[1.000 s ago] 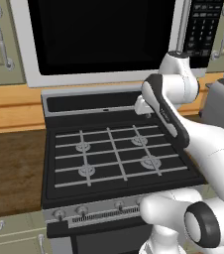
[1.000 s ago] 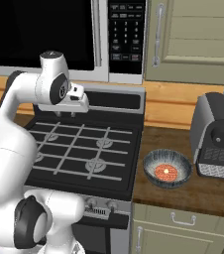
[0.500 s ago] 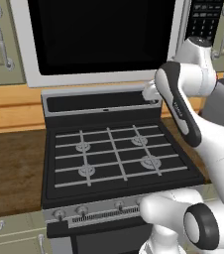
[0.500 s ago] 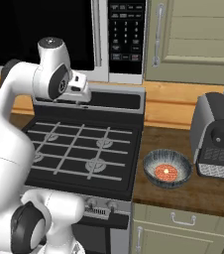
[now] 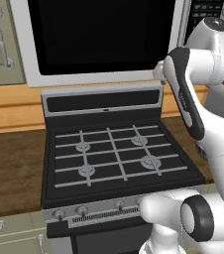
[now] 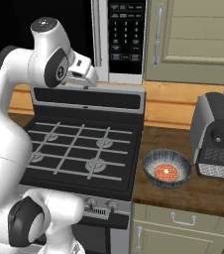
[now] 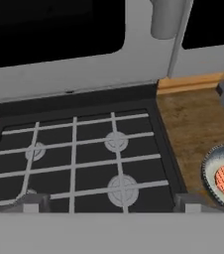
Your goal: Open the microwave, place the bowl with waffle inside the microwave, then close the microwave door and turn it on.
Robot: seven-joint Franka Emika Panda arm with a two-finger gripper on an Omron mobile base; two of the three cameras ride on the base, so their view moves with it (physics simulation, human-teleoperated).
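two base views first. in the left base view the arm (image 5: 183, 89) stands higher than a second ago: its round wrist joint, then at 3 o'clock of the microwave door (image 5: 99, 39), is now at the picture's 1 o'clock, in front of the keypad (image 5: 205, 7). the stove (image 5: 114, 158) fills the middle as before, so the base has not driven. the door's black window and silver frame span the top; whether it is ajar i cannot tell.

in the right base view the arm's upper joint has likewise climbed, from level with the stove's back panel to the microwave's (image 6: 129, 74) lower edge, at 10 o'clock of the picture. this view gives what the left one lacks: the bowl (image 6: 167, 168) on the wooden counter (image 6: 193, 193), at 3 o'clock of the stove and just beside a grey coffee machine (image 6: 213, 136), with the waffle (image 6: 166, 172) lying flat in it. bowl and waffle sit where they sat a second ago. the keypad strip is plain to read at 12 o'clock, beside a beige cabinet (image 6: 198, 39).

in the hand view the gripper (image 7: 109, 203) looks down over the burners, its two fingertips (image 7: 32, 201) spread wide to either side and nothing between them. the door handle (image 7: 166, 17) hangs at 1 o'clock, well apart from the fingers. bowl and waffle show cut off at 4 o'clock, untouched.
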